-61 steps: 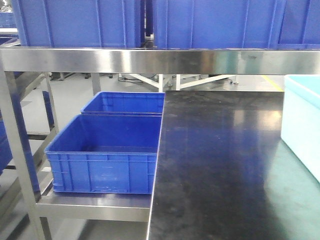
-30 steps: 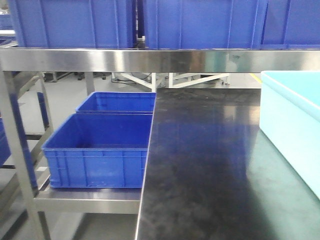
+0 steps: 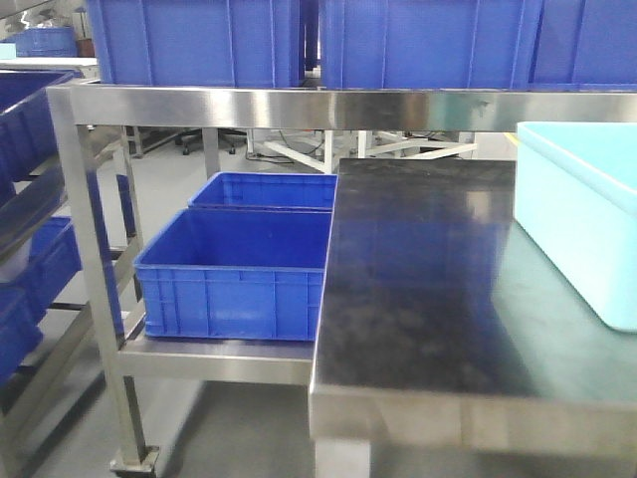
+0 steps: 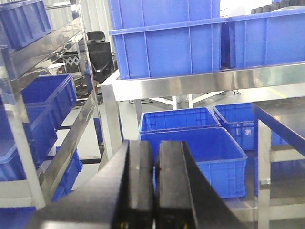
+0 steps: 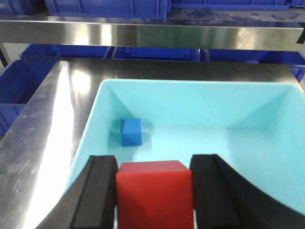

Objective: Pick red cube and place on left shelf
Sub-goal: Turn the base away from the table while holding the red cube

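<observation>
Steel table (image 5: 45,129), cyan bin (image 5: 267,119), red cube (image 5: 155,195) in right gripper (image 5: 155,183)

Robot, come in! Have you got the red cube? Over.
Right gripper shut on red cube, by light blue tub. Left gripper shut, empty. Blue cube in tub. Blue bins on left shelf.

A dark-topped stainless steel table (image 3: 428,289) stands on a smooth grey floor (image 3: 229,428). Along its left edge, a low stainless steel shelf (image 3: 219,360) carries two open blue plastic crates (image 3: 239,289).
</observation>
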Tool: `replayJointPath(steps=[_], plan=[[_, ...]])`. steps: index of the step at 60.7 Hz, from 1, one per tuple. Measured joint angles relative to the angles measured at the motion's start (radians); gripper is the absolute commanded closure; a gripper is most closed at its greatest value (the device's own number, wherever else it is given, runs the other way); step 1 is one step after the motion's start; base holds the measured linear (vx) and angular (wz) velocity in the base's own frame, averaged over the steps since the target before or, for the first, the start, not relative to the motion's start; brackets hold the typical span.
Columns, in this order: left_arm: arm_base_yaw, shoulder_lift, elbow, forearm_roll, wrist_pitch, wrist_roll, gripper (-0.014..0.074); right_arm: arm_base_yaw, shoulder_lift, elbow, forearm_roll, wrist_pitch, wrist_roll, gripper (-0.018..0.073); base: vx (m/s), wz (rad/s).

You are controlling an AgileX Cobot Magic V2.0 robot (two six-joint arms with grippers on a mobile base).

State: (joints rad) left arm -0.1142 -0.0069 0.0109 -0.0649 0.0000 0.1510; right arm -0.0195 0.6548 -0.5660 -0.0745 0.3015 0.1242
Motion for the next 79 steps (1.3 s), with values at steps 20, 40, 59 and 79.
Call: replayJointPath(steps=[20,40,59,79], plan=[[0.000,0.000,0.000,0.000,0.000,0.000,0.0491,0.000,0.000,0.000,0.000,0.000,0.000,0.0509,-0.27,0.03],[0.000,0.000,0.000,0.000,0.000,0.000,0.0491,0.000,0.000,0.000,0.000,0.000,0.000,0.0510,-0.28,0.16],[0.000,0.000,0.000,0.000,0.000,0.000,0.0491,0.000,0.000,0.000,0.000,0.000,0.000,0.0510,-0.29,0.19],[0.000,0.000,0.000,0.000,0.000,0.000,0.0491,0.000,0.000,0.000,0.000,0.000,0.000,0.0510,-0.27,0.25]])
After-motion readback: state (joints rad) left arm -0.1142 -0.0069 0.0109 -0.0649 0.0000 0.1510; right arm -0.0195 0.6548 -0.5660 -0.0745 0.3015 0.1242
